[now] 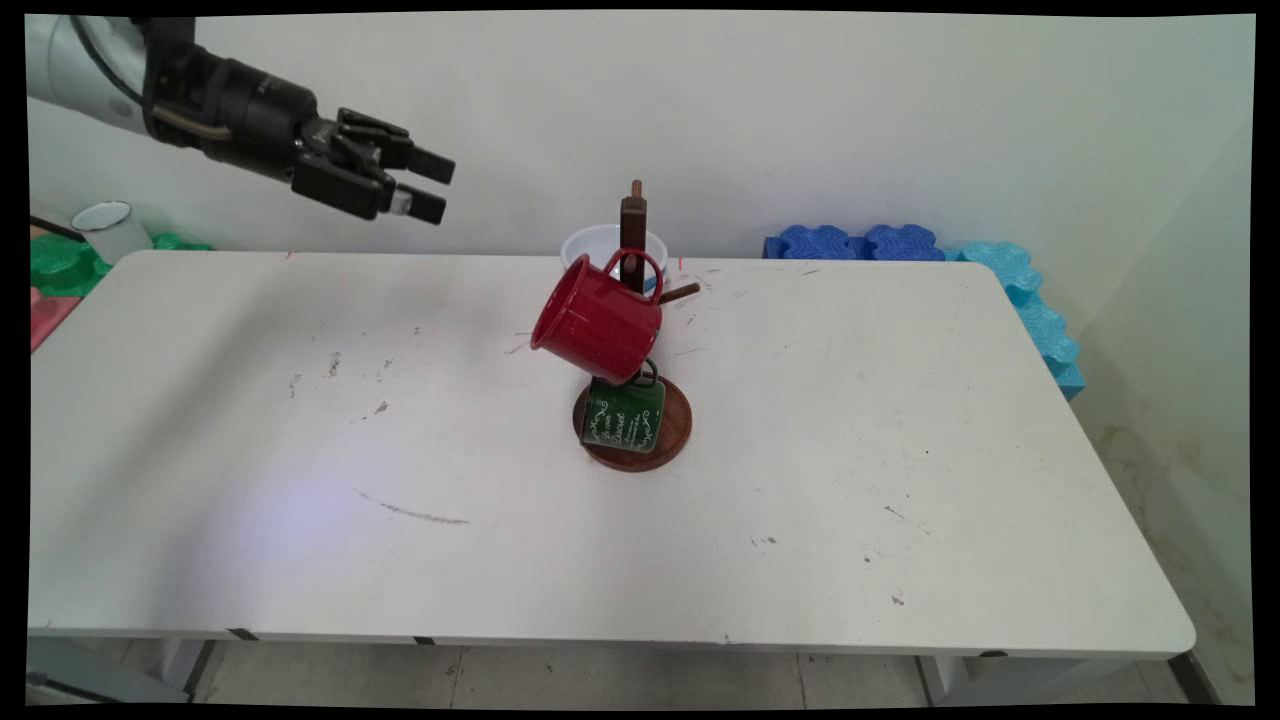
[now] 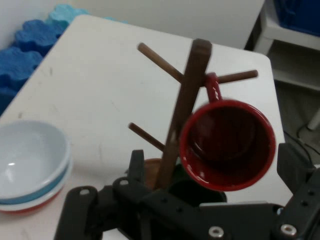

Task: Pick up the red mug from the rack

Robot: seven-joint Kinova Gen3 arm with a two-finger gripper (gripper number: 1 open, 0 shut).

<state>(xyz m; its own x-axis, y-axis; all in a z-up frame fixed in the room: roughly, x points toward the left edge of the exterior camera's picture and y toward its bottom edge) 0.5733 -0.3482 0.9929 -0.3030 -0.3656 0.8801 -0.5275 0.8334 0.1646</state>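
Red enamel mug (image 1: pixel 598 322) hangs by its handle from a peg of the brown wooden mug tree (image 1: pixel 633 235) near the middle of the white table (image 1: pixel 900 480), tilted with its open mouth facing left and slightly up. Below it a dark green mug (image 1: pixel 625 417) with white lettering hangs low over the tree's round base (image 1: pixel 675 432), and stacked bowls (image 2: pixel 30 165), white over blue over red, sit just behind the tree on the far side. The black gripper (image 1: pixel 425 187) hovers high above the table's far-left part, well apart from the tree, its fingers parted with a clear gap and holding nothing; from the hand view it looks straight into the red mug's mouth.

By its speckled sheen and thin rolled rim, the red mug is likely enamelled metal: light, rigid, smooth and somewhat slippery, liable to chip rather than shatter. Its wall near the rim looks the readiest place to pinch, one finger inside and one outside, since the handle is looped over the peg. The tree seems light enough to tip if pulled sideways. Blue foam blocks (image 1: pixel 860 242) lie beyond the table's far-right corner, and a white cup (image 1: pixel 108 228) stands off its far-left corner.
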